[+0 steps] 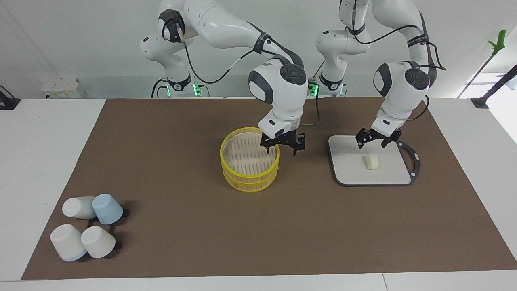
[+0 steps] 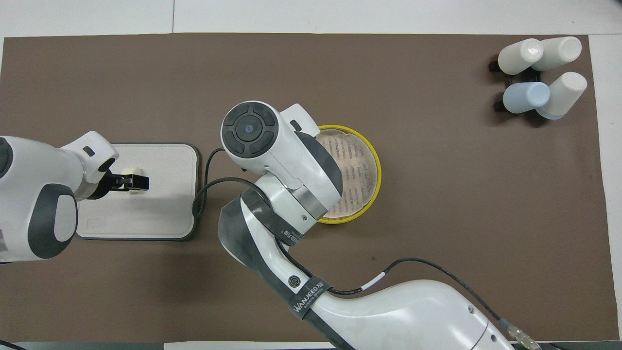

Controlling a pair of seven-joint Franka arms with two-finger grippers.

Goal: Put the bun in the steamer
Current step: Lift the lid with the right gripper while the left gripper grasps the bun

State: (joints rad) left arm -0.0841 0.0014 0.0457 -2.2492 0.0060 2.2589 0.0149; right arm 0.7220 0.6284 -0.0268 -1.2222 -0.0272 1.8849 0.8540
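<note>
The cream-white bun [image 1: 372, 161] lies on a flat grey board [image 1: 351, 171] toward the left arm's end of the table. My left gripper [image 1: 372, 143] hangs open just above the board, on the robots' side of the bun and not touching it. In the overhead view the left gripper [image 2: 138, 182] partly covers the bun [image 2: 131, 170]. The yellow-rimmed steamer [image 1: 244, 178] stands mid-table with its slatted top showing. My right gripper [image 1: 282, 151] is open beside the steamer, both fingers outside it and higher than its rim. In the overhead view the right arm hides that gripper and part of the steamer [image 2: 374, 165].
Several white and blue cups [image 1: 87, 228] lie on a black rack at the corner farthest from the robots, toward the right arm's end; they also show in the overhead view [image 2: 539, 73]. The board [image 2: 160, 209] has a black handle. A brown mat [image 1: 181, 121] covers the table.
</note>
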